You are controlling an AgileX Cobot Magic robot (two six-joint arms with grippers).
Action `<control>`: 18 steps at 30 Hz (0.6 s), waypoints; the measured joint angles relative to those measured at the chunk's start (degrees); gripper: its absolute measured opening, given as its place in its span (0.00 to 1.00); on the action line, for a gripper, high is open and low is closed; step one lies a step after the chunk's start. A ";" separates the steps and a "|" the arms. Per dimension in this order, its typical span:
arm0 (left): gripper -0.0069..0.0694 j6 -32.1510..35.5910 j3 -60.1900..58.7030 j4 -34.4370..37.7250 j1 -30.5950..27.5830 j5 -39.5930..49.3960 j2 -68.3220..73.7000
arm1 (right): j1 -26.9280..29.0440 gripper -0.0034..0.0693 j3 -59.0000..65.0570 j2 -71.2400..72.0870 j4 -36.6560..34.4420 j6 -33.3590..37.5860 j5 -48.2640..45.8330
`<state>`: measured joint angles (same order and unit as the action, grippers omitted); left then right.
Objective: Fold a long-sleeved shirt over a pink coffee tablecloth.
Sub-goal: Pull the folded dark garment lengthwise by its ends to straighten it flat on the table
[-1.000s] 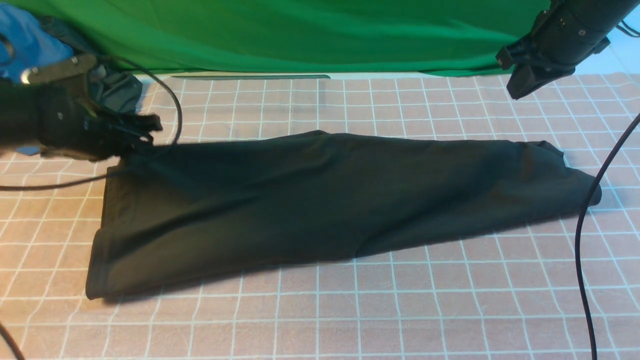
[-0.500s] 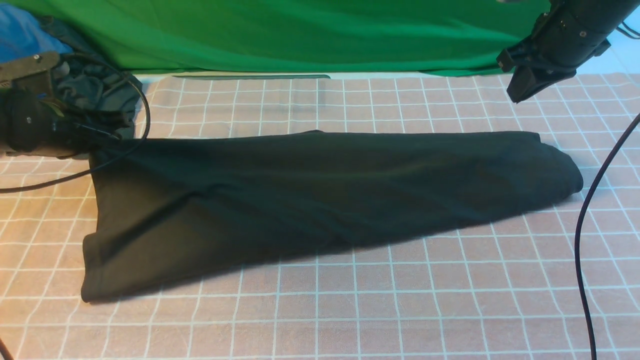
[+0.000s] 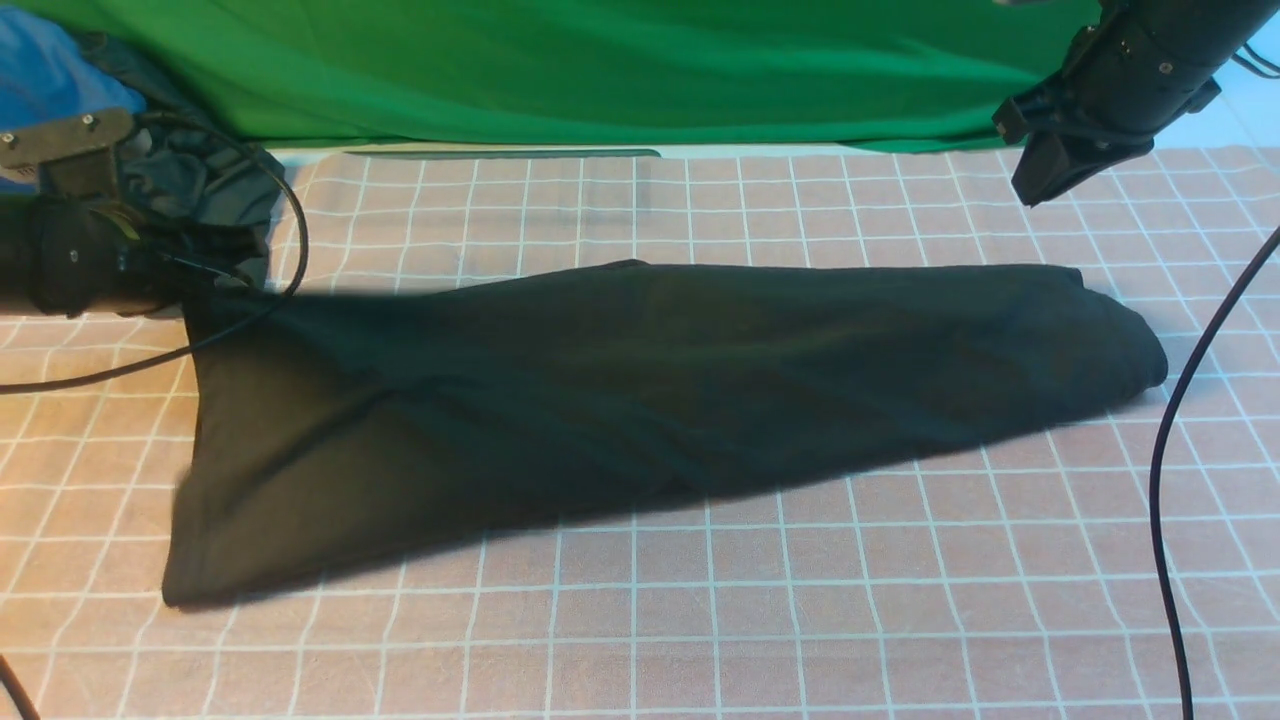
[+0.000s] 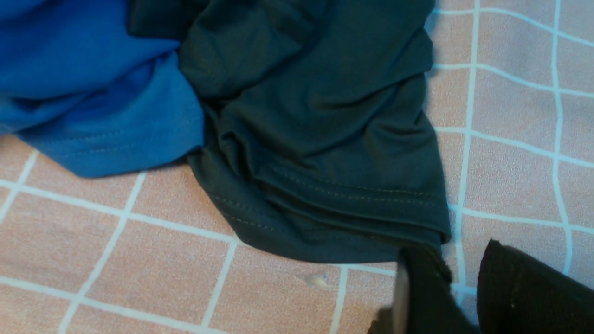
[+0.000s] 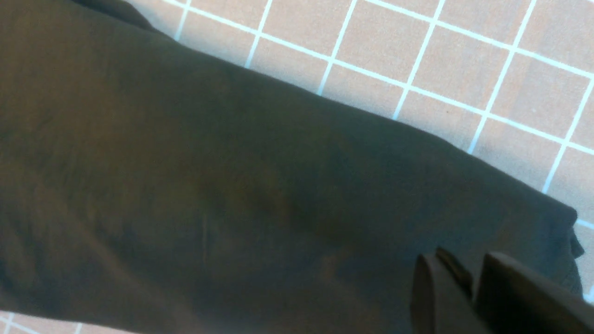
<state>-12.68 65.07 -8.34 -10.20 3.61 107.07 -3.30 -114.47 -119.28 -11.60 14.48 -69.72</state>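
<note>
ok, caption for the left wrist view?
Open left gripper over the pink tablecloth, facing a bunched dark garment and blue cloth.

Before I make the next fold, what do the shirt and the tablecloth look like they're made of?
Shirt: soft matte knit, probably cotton jersey; it drapes limply, with shallow creases and no sheen. Tablecloth: looks like a woven, slightly grainy fabric, matte dusty pink with a thin white grid; the fibre can't be told from here.

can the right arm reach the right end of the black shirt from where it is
Probably yes: the right gripper hangs up near the right end of the long-sleeved shirt, nothing between them; a black cable hangs nearby.
</note>
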 joint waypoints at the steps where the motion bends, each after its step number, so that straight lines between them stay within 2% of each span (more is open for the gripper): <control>1: 0.42 -0.06 0.24 0.00 -0.07 1.08 -0.41 | 0.00 0.32 0.00 0.00 0.18 -0.80 0.00; 4: 0.55 -2.18 3.21 1.89 -0.07 13.23 -3.36 | 0.00 0.42 0.00 0.00 0.85 -2.24 0.00; 6: 0.56 -3.26 4.80 3.49 -0.07 20.98 -5.14 | 0.00 0.44 0.00 0.00 0.93 -2.45 -0.06; 8: 0.54 -3.74 6.09 6.57 -0.12 33.67 -8.41 | 0.00 0.45 0.00 0.00 0.93 -2.51 -0.06; 10: 0.47 -3.73 5.09 8.93 -0.13 42.03 -10.84 | 0.00 0.45 0.00 0.00 0.93 -2.67 -0.10; 12: 0.37 -3.23 1.92 10.35 -0.13 45.11 -13.26 | 0.00 0.45 0.00 0.00 0.93 -2.73 -0.10; 15: 0.19 -3.10 -5.42 11.46 -0.13 45.85 -17.53 | 0.00 0.45 0.00 0.00 0.93 -2.87 -0.12; 18: 0.12 -1.15 -11.07 14.87 0.35 43.74 -21.13 | 0.00 0.44 0.00 0.00 0.93 -2.87 -0.12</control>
<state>-13.83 54.00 6.53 -9.86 47.35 85.95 -3.30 -114.47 -119.28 -10.67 11.61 -69.84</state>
